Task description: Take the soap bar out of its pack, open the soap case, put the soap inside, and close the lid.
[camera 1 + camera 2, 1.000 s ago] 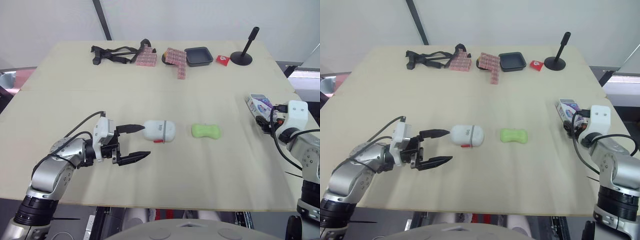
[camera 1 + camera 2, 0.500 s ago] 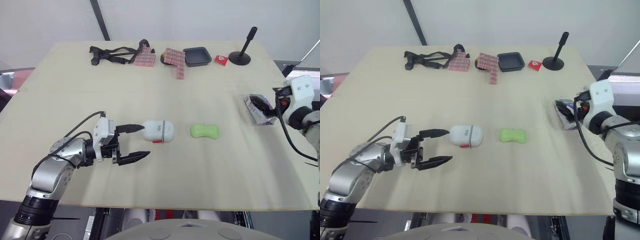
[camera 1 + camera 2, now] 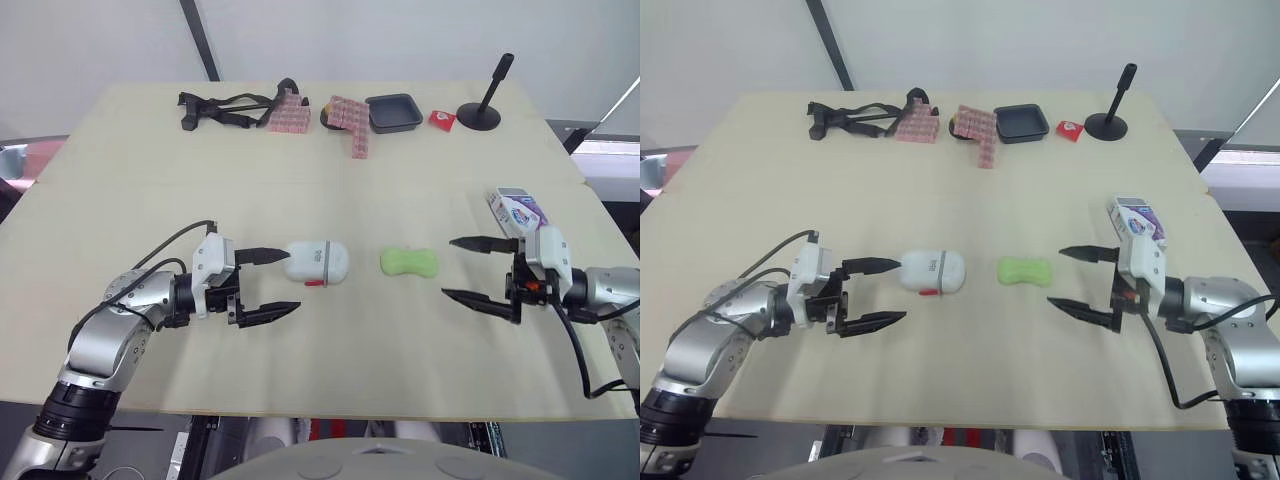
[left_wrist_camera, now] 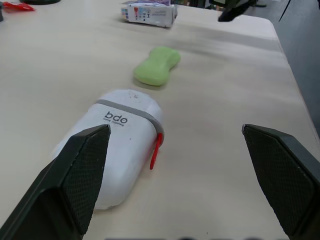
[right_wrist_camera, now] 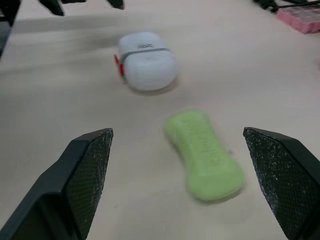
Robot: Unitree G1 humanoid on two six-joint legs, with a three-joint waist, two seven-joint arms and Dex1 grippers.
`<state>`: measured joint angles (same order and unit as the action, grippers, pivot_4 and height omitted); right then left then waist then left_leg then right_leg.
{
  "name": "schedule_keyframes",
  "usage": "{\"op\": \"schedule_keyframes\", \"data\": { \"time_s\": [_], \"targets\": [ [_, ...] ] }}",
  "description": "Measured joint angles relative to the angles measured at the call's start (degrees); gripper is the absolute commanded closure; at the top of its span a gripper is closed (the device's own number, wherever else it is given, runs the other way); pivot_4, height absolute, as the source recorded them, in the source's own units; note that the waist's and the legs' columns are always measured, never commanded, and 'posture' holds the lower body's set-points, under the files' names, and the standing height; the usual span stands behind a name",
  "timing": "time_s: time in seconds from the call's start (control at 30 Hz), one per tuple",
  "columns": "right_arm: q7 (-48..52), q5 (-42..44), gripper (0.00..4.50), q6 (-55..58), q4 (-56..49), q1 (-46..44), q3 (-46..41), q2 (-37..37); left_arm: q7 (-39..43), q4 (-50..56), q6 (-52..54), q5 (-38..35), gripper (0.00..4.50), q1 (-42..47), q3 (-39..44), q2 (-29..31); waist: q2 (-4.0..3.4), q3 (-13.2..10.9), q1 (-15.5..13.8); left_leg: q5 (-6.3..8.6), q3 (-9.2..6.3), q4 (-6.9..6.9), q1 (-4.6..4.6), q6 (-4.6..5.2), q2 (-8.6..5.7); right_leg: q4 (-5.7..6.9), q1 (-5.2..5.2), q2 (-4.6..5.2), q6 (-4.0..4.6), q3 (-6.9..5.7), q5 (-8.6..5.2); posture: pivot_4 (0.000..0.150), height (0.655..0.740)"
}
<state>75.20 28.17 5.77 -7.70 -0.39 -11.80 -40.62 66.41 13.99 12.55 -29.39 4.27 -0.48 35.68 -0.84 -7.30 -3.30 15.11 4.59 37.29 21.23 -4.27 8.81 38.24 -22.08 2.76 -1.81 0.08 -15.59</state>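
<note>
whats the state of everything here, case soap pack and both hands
soap case: lid closed, lying on the table
soap bar: out of its pack, bare on the table
soap pack: lying on the table; open or not, cannot tell
left hand: open, empty, beside the soap case
right hand: open, empty, facing the soap bar

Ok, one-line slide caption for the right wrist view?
Right gripper, open, facing the bare green soap bar, with the closed white soap case lying beyond it.
</note>
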Motion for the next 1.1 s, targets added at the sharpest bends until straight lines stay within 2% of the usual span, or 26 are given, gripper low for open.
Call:
{"op": "schedule_keyframes", "data": {
  "time_s": [0.23,0.53,0.77,1.1],
  "targets": [
    [8.94,0.97,0.02,-7.63,5.22,0.47,0.58,-0.26,3.35,-6.29,-2.67,3.15,0.00,5.02,-0.35,3.26,0.02,0.02,0.25,0.04,0.00,0.01,0.00,0.26,0.04,0.05,-0.09,0.01,0.04,-0.03,-0.02,0.150,0.7400],
    [10.26,0.20,0.02,-9.78,8.51,-0.74,2.36,-0.54,10.76,-19.61,-8.53,11.17,0.00,16.66,-6.19,5.39,0.05,0.03,0.50,0.05,0.00,0.07,-0.12,0.51,0.02,0.27,-0.39,0.06,0.17,-0.05,-0.09,0.150,0.7400],
    [9.78,-0.47,0.02,-10.15,9.11,-0.60,2.84,-1.05,14.07,-28.70,-13.72,15.23,0.00,23.75,-10.19,2.29,0.08,0.05,0.16,0.06,0.00,0.14,0.03,0.56,0.01,0.43,-0.51,0.14,0.30,-0.14,-0.17,0.150,0.7400],
    [7.83,-0.61,0.02,-9.72,7.35,0.96,2.88,-1.91,14.07,-35.50,-18.65,18.44,0.00,28.53,-12.13,-1.95,0.12,0.06,0.07,0.09,0.03,0.19,0.23,0.61,0.04,0.66,-0.49,0.15,0.40,-0.18,-0.23,0.150,0.7400]
  ]
}}
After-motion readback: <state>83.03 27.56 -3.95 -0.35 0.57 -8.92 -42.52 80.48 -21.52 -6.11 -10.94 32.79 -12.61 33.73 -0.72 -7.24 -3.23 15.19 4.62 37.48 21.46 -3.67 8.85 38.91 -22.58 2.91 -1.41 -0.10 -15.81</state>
